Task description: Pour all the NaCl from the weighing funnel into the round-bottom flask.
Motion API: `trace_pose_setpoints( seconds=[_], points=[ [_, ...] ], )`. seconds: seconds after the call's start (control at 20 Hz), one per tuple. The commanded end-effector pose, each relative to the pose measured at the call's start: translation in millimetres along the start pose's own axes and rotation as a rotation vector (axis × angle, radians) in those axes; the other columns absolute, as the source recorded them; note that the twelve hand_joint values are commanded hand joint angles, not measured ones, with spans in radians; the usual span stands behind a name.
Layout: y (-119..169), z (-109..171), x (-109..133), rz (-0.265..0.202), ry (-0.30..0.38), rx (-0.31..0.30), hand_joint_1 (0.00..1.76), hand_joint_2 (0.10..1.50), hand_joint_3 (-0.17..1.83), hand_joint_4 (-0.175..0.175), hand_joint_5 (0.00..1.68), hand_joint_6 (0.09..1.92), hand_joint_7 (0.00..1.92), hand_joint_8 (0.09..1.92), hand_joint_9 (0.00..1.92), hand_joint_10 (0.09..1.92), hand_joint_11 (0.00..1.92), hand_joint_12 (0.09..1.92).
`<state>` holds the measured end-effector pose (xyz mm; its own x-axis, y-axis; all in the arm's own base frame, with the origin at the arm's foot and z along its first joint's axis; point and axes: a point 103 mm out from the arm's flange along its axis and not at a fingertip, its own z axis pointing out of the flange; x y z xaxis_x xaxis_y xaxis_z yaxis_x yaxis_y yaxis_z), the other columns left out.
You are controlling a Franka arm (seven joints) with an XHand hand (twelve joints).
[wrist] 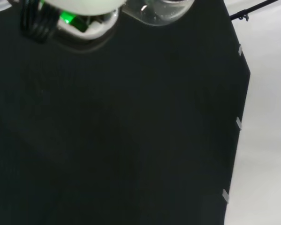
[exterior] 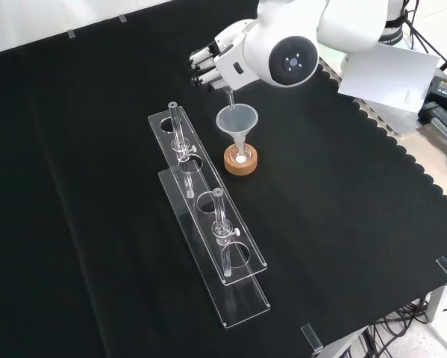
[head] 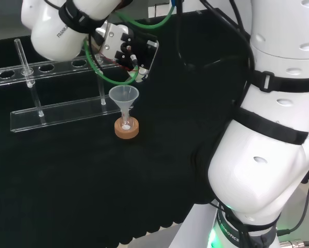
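Front view shows a clear funnel [exterior: 237,121] standing in the neck of the round-bottom flask [exterior: 240,155], which sits on a cork ring [exterior: 240,162] on the black cloth [exterior: 342,224]. The flask itself is clear and mostly hidden by the ring; a small white patch at its middle may be salt already inside, though I cannot say how much. Just above the funnel's rim, a thin clear piece [exterior: 228,98] slants down from the hand [exterior: 208,66] toward the funnel's mouth; it looks like the stem of the weighing funnel, tipped for pouring, but its body is hidden behind the arm's link.

Head view places the hand [head: 124,49] above and slightly behind the funnel [head: 124,98], fingers curled, apparently round that weighing funnel, though the grasp itself is not plainly visible.

My judgement: the pour is under way or near its end. What is left is to confirm that all the NaCl has left the weighing funnel, then to lift it away.

Left of the cork ring in the front view stands a two-tier clear acrylic rack carrying 2 glass tubes, close beside the ring but not touching it.
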<state>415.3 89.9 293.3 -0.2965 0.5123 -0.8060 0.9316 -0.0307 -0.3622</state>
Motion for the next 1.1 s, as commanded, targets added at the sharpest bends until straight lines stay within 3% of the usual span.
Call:
trace_pose_setpoints(
  seconds=[0.05, 0.35, 1.1],
  points=[
    [2, 13, -11, -0.003, 0.141, -0.018, 1.12, 0.7, 0.54, 0.175, 1.31, 0.55, 0.55, 0.64, 0.87, 0.36, 0.64, 1.18],
    [3, 20, -28, -0.006, 0.326, -0.015, 1.12, 0.7, 0.55, 0.175, 1.31, 0.55, 0.56, 0.64, 0.87, 0.37, 0.65, 1.17],
    [6, 45, -50, -0.012, 0.582, -0.001, 1.12, 0.7, 0.55, 0.175, 1.31, 0.56, 0.56, 0.64, 0.87, 0.37, 0.65, 1.17]
  ],
)
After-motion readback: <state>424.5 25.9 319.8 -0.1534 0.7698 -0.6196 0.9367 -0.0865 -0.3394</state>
